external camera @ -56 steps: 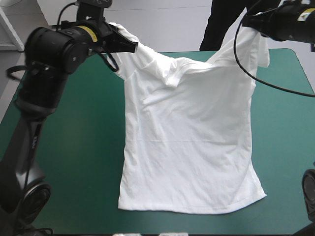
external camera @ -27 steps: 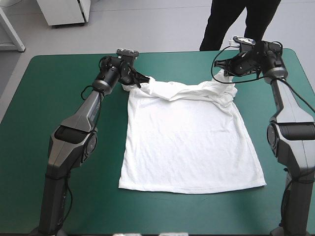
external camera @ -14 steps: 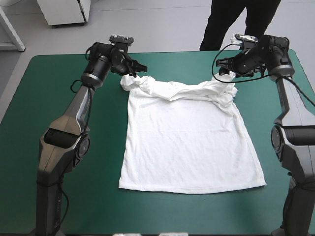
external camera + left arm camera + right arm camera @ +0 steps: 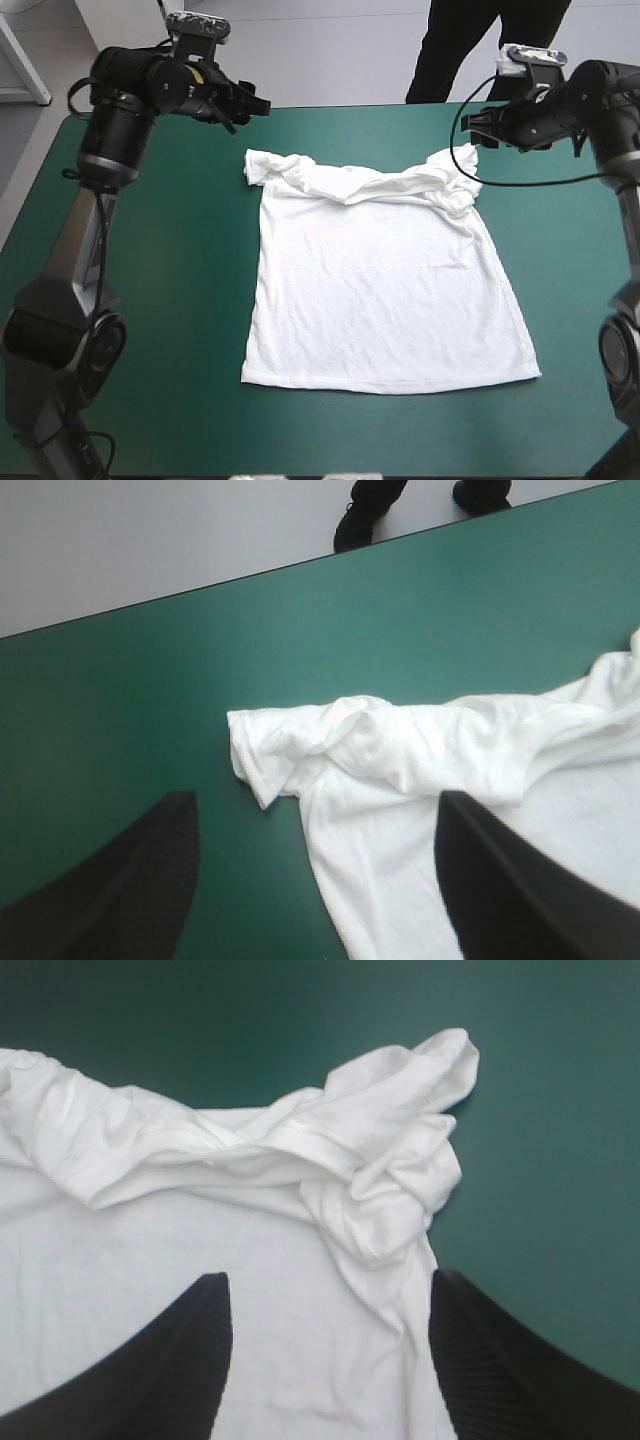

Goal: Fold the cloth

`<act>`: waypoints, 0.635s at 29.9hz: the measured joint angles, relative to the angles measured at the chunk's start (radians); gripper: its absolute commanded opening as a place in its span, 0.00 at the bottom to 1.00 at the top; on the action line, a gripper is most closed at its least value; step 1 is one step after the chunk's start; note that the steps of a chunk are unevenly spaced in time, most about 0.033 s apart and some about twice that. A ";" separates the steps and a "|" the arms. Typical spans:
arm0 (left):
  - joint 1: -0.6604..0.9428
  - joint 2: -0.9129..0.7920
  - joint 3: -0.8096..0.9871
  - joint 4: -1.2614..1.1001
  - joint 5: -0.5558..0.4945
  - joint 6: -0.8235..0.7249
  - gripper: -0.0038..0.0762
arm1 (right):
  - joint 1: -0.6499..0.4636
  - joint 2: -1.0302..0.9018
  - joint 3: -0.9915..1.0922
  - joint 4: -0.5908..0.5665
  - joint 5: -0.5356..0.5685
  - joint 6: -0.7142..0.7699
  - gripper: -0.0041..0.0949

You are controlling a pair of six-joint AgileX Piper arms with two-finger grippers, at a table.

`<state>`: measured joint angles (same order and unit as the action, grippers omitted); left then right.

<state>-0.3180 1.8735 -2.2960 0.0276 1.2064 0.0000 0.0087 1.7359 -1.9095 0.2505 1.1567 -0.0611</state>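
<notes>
The white T-shirt (image 4: pixel 385 290) lies spread on the teal-green table, hem toward the near edge. Its far part, with both sleeves, is bunched in a crumpled ridge (image 4: pixel 360 182). My left gripper (image 4: pixel 255 103) hangs open above the table beyond the shirt's far left corner, nothing between its fingers. In the left wrist view the left sleeve (image 4: pixel 290 745) lies ahead of the open left gripper (image 4: pixel 315 880). My right gripper (image 4: pixel 478 125) is raised over the far right corner, open and empty. In the right wrist view the crumpled right sleeve (image 4: pixel 400 1160) lies ahead of the parted black fingers (image 4: pixel 500 1360).
Bare teal-green cover (image 4: pixel 160 300) lies on both sides of the shirt and along the near edge. The table's far edge (image 4: pixel 300 565) runs just beyond the shirt's far end.
Earlier both grippers held the shirt's far corners aloft, then lowered them to the table. They have since let go, opened and risen away, the left up and to the left, the right up and to the right.
</notes>
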 measured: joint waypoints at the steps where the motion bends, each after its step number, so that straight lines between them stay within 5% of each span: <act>1: -0.004 -0.034 0.030 -0.001 0.000 0.000 0.62 | 0.000 -0.053 0.059 -0.011 -0.014 -0.003 0.59; 9: -0.059 -0.383 0.427 -0.004 -0.045 -0.040 0.59 | 0.000 -0.443 0.420 -0.045 -0.096 -0.020 0.59; 19: -0.161 -0.763 0.939 -0.036 -0.067 -0.194 0.54 | 0.000 -0.696 0.695 -0.120 0.002 0.061 0.59</act>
<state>-0.4794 1.1105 -1.3566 -0.0081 1.1392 -0.1941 0.0087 1.0402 -1.2147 0.1301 1.1591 0.0000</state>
